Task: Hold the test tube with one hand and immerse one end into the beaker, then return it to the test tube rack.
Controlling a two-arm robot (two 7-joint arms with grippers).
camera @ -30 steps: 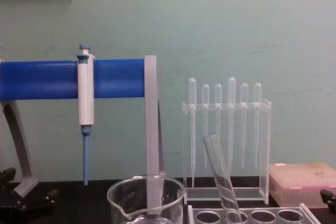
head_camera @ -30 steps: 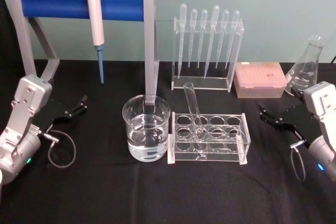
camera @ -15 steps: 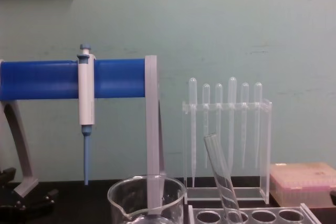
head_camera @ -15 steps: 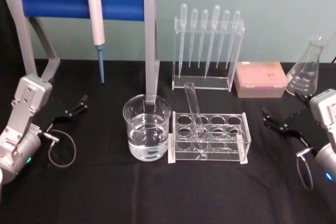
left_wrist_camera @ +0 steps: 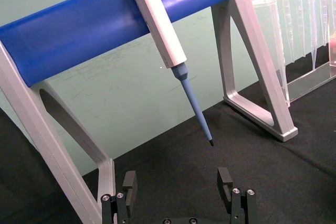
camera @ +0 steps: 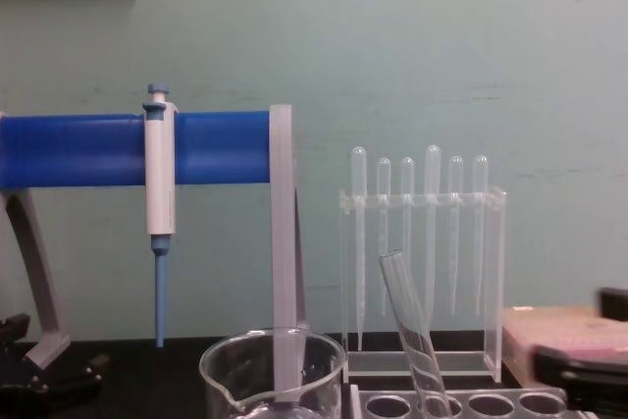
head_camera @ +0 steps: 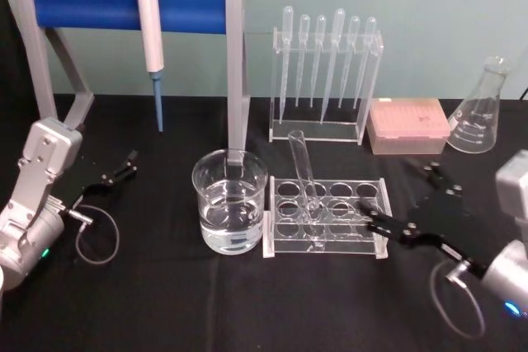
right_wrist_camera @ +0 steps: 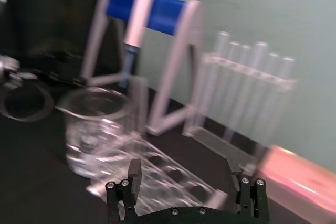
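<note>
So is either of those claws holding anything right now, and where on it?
Nothing is held. The right gripper is open by the rack, not touching the test tube leaning in it. The left gripper sits open at the left.

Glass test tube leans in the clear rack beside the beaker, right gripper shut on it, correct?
No: the head view shows the black right gripper open at the clear plastic rack's right end, not holding the leaning clear glass test tube. Rest is right.

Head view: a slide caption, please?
Right gripper open beside the rack, its test tube leaning; beaker left of it; left gripper parked.
</note>
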